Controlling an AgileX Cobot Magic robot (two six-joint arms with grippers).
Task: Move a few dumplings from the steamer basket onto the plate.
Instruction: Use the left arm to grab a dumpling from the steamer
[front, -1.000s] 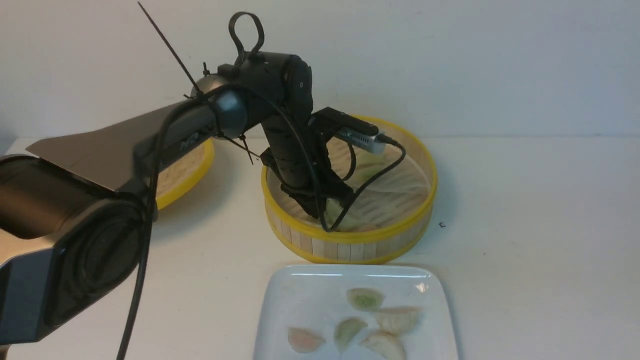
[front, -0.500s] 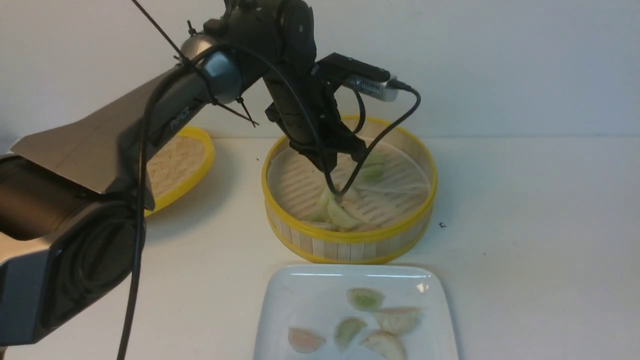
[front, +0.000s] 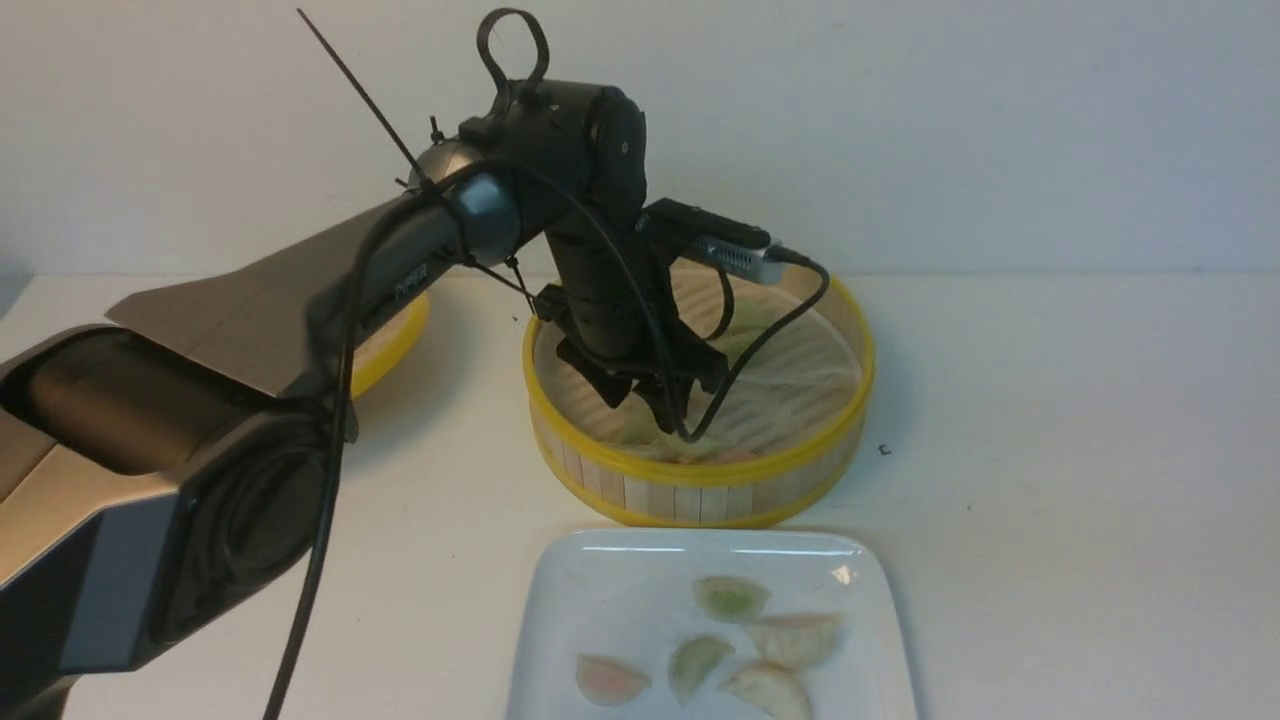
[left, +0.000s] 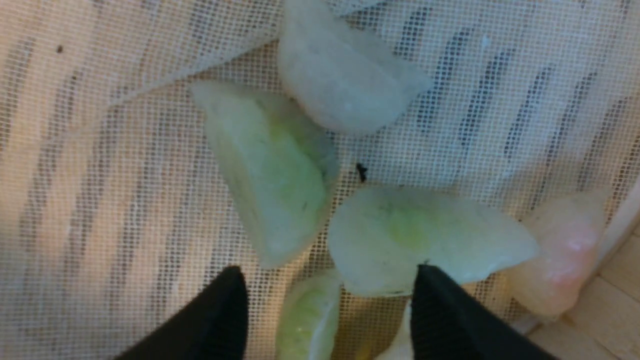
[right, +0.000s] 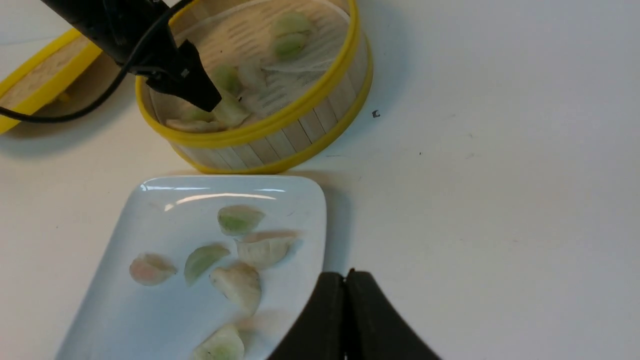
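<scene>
The steamer basket (front: 700, 470) stands mid-table with my left gripper (front: 645, 405) reaching down inside it, open. In the left wrist view my left gripper (left: 327, 280) hangs just over the mesh liner with a small green dumpling (left: 307, 320) between its fingers, untouched. One fingertip (left: 440, 295) overlaps the edge of a larger green dumpling (left: 425, 235). Another green one (left: 270, 175), a white one (left: 345, 75) and a pinkish one (left: 565, 250) lie around. The plate (front: 600, 600) in front holds several dumplings (front: 730, 597). My right gripper (right: 345, 280) is shut and empty, beside the plate (right: 150, 220).
The shallow woven lid (front: 395, 335) lies left of the basket, partly behind my left arm. A white mesh cloth (left: 100, 150) lines the basket floor. The wrist camera's cable (front: 760, 340) loops over the basket. A small dark speck (front: 883, 450) lies right of the basket.
My left arm lifted out of the basket with its jaws shut, then came back down into it. Its jaws have now opened. The plate's dumplings have not moved.
</scene>
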